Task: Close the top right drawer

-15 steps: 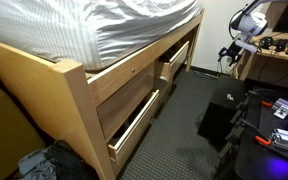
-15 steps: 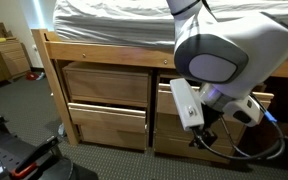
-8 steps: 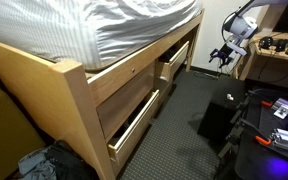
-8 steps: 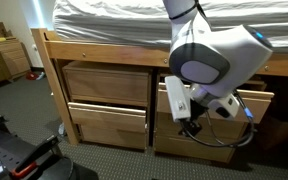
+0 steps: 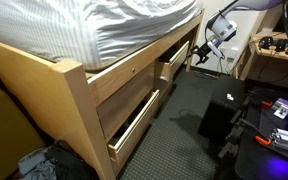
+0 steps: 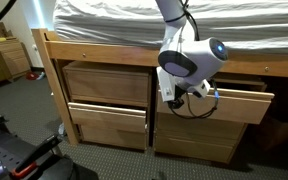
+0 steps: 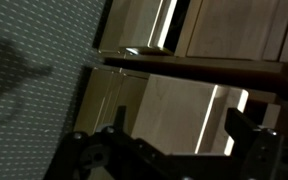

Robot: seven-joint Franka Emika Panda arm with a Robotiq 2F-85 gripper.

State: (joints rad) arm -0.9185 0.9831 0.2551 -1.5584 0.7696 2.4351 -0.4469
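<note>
The top right drawer (image 6: 246,103) stands pulled out under the bed frame (image 6: 94,47); its interior is dark, contents not discernible. The gripper (image 7: 169,158) hangs near the drawer, fingers (image 7: 79,150) spread wide, empty; their ends are visible in the wrist view.

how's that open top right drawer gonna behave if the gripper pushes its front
The top right drawer looks like rigid wood, so it probably won't flex under a push. It juts out level from the bed frame, so it should slide straight in rather than tip. An off-centre push might skew it.
</note>
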